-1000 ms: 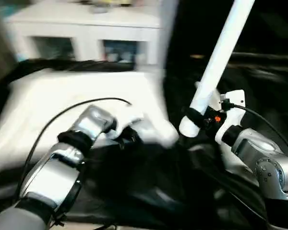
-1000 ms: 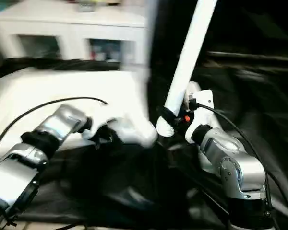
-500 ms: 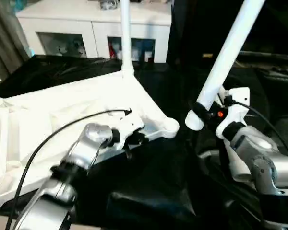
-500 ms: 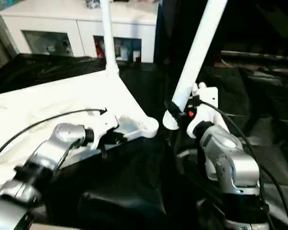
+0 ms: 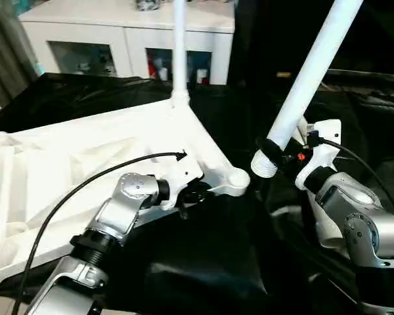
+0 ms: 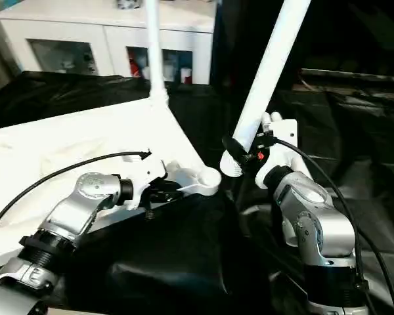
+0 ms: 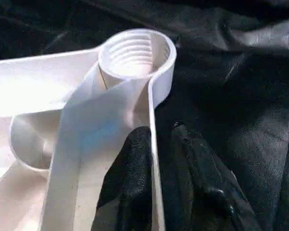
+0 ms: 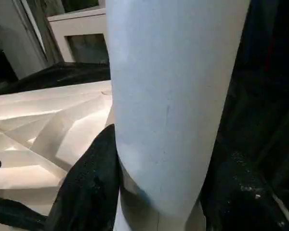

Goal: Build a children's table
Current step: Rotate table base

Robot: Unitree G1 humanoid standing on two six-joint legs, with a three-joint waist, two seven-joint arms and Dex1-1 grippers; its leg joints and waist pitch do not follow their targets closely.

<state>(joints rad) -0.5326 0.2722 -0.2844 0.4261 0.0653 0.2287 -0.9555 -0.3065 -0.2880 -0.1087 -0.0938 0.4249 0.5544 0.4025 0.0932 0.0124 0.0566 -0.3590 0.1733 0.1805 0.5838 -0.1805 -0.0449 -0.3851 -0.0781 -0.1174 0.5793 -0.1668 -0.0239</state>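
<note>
Lying ribs-up across the left and centre of the frame, the tabletop (image 5: 85, 157) had its near rim pinched between the left gripper (image 7: 156, 159) fingers beside an empty threaded socket (image 7: 135, 53), while the right gripper (image 5: 276, 154) clamped a tilted leg (image 5: 308, 79) at right of centre.

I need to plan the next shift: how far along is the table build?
Done: one leg stands in the tabletop's far corner. In hand: the right gripper holds a second leg beside the empty near socket, whose rim the left gripper straddles. Left: seat it.
</note>
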